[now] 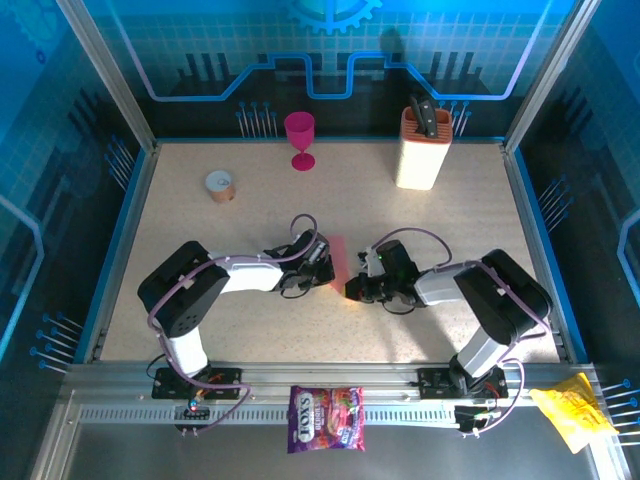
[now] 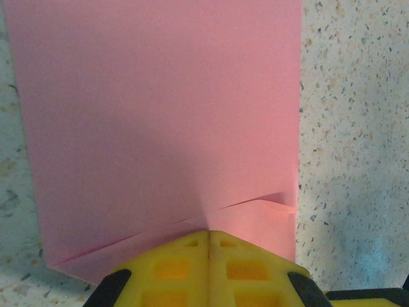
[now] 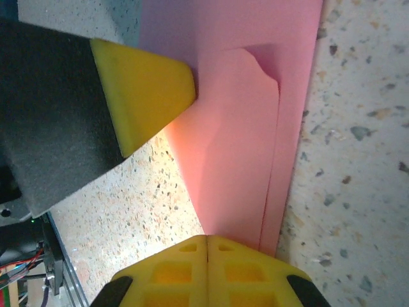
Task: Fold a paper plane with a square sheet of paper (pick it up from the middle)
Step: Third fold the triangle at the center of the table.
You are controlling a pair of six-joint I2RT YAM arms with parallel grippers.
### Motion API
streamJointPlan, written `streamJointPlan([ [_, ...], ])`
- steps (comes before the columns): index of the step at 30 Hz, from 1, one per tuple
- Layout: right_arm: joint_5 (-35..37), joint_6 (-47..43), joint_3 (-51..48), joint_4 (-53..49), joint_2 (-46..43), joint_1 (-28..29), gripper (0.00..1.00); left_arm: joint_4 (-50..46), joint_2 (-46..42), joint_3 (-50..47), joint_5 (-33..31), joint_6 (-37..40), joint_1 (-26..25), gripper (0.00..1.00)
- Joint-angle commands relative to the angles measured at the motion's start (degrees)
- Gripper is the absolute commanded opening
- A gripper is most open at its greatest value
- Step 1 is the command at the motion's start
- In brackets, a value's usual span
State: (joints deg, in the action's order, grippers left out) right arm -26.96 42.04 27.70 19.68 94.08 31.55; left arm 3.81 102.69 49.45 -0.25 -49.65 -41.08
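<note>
Worktop [image 1: 250, 200]: beige speckled stone-look surface, matte, framed by aluminium rails.

Cream knife block [image 1: 422, 150]: smooth, tapered, upright at the far edge, with dark handles sticking out of its top. It serves as the reference for all places below.

Square sheet of paper [image 1: 338, 262]: lies at mid-worktop, nearer the arm bases than the block and to its left. It is thin, matte, salmon-pink and unprinted. It is doubled into a long rectangle of two layers. In the left wrist view the upper layer lifts slightly and shallow creases run out from the pinch point. In the right wrist view the top layer has a bent corner, and a pink glow falls on the worktop under the raised part. Part of its near end is hidden behind the yellow fingers.

Left gripper [image 2: 209, 240]: yellow ribbed fingers pressed together, pinching the sheet's long edge.

Right gripper [image 3: 208, 246]: fingers likewise shut, clamping one end of the sheet.

Magenta goblet [image 1: 299, 135]: glossy plastic, stemmed, left of the block along the same far edge.

Purple candy bag [image 1: 326, 418]: printed, on the near rail, left of the block.

Yellow wrapper [image 1: 572, 412]: crumpled, on the near rail, right of the block.

Small tan round object [image 1: 220, 185]: far left of the block; too small to identify.
</note>
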Motion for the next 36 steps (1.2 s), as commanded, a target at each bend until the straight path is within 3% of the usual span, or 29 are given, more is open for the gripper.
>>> streamJointPlan([
  [1, 8.9, 0.3, -7.2, -20.5, 1.7, 0.0, 0.0, -9.0, 4.9, -2.3, -5.7, -0.7, 1.2, 0.0],
  [16, 17.1, 9.2, -11.5, -28.3, -7.2, 7.2, 0.0, -9.0, 5.9, -2.3, -5.9, -1.0, 1.6, 0.0],
  [24, 21.0, 9.6, -8.2, -43.2, -25.5, 5.9, 0.0, -11.1, 5.2, -3.2, -7.0, -3.5, 1.6, 0.0],
  [29, 19.9, 7.6, -2.2, -46.0, -33.0, 2.9, 0.0, -12.6, 3.2, -5.5, -7.6, -10.5, 1.6, 0.0],
  [36, 14.5, 11.1, 2.0, -30.5, -26.4, 3.6, 0.0, -11.9, -1.9, -10.8, -5.8, -27.0, 1.6, 0.0],
])
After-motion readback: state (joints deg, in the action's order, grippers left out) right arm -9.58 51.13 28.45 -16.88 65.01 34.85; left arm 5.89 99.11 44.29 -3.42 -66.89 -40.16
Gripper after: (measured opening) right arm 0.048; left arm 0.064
